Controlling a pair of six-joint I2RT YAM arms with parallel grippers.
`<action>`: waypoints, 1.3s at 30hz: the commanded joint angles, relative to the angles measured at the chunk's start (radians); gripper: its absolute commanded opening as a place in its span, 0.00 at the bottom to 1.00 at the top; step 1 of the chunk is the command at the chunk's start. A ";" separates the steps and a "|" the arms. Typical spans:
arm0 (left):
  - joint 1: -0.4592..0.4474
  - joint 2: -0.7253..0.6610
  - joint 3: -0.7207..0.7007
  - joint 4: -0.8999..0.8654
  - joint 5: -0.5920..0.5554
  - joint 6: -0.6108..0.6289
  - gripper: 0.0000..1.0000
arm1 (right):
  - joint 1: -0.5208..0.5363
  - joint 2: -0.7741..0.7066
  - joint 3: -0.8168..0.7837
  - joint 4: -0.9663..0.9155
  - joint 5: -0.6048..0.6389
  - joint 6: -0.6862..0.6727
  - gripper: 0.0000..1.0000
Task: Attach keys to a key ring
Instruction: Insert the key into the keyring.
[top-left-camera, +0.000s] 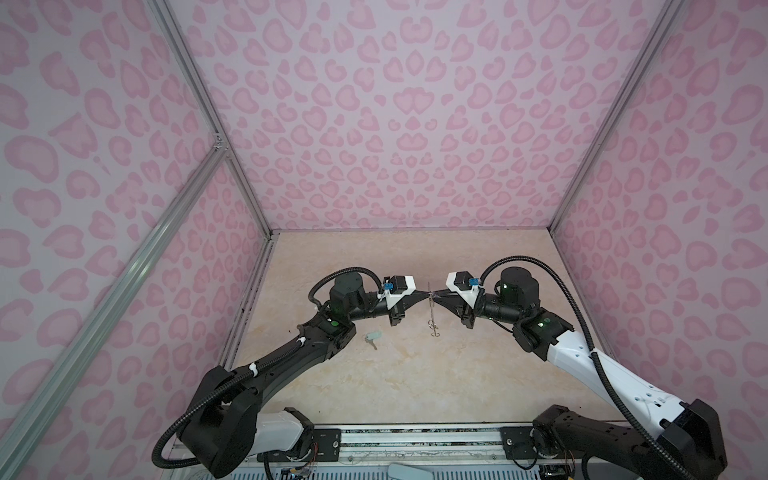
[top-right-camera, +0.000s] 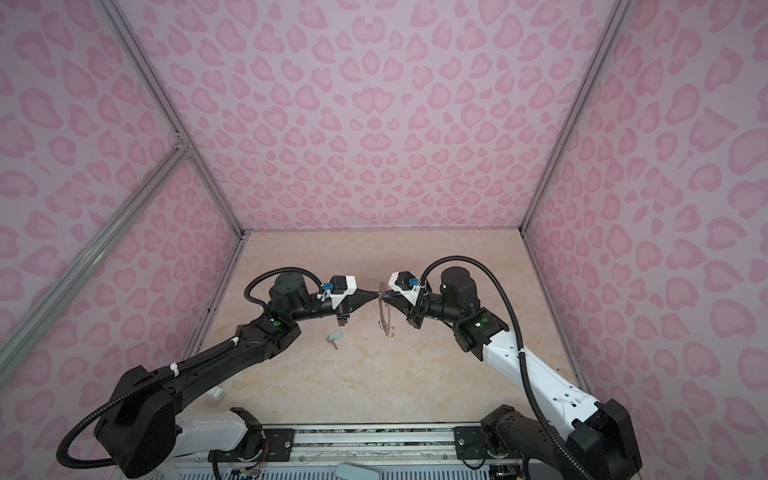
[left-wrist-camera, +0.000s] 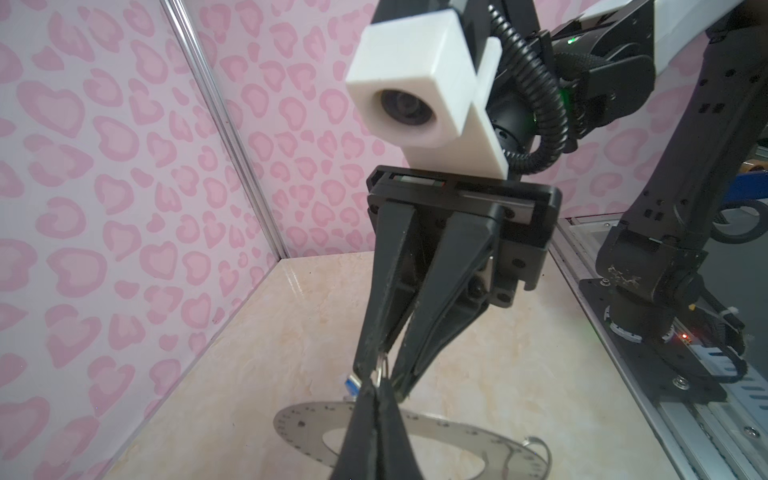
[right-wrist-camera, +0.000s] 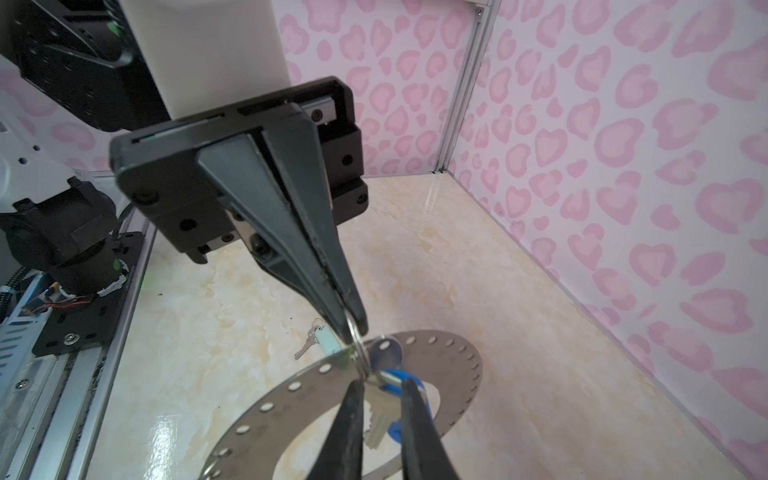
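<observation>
Two black grippers, tapered to fine points, meet tip to tip above the table (top-left-camera: 415, 374), a glossy cream marble-look top.
- left gripper (right-wrist-camera: 353, 328): fingers pressed together on a thin wire loop (right-wrist-camera: 358, 347) at the ring's rim.
- ring (right-wrist-camera: 453, 357): flat grey metal disc with a wide centre hole and small holes round the edge. I see it hanging edge-on below the tips in both top views.
- right gripper (right-wrist-camera: 380, 384): fingers slightly apart, blue-headed key (right-wrist-camera: 397, 376) between them. I cannot tell whether they pinch it.
- mint key (top-left-camera: 371, 337): pale head, silver blade, flat on the table beside the left arm, apart from the ring.
</observation>
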 joint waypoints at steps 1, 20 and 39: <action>0.002 -0.015 0.007 0.005 0.019 0.014 0.03 | 0.010 0.012 0.006 0.042 -0.030 0.016 0.17; 0.004 -0.027 0.009 -0.034 0.014 0.050 0.03 | -0.003 0.005 -0.004 0.062 -0.037 0.047 0.18; 0.004 -0.009 0.030 -0.049 0.022 0.058 0.03 | -0.011 0.012 -0.002 0.083 -0.066 0.065 0.07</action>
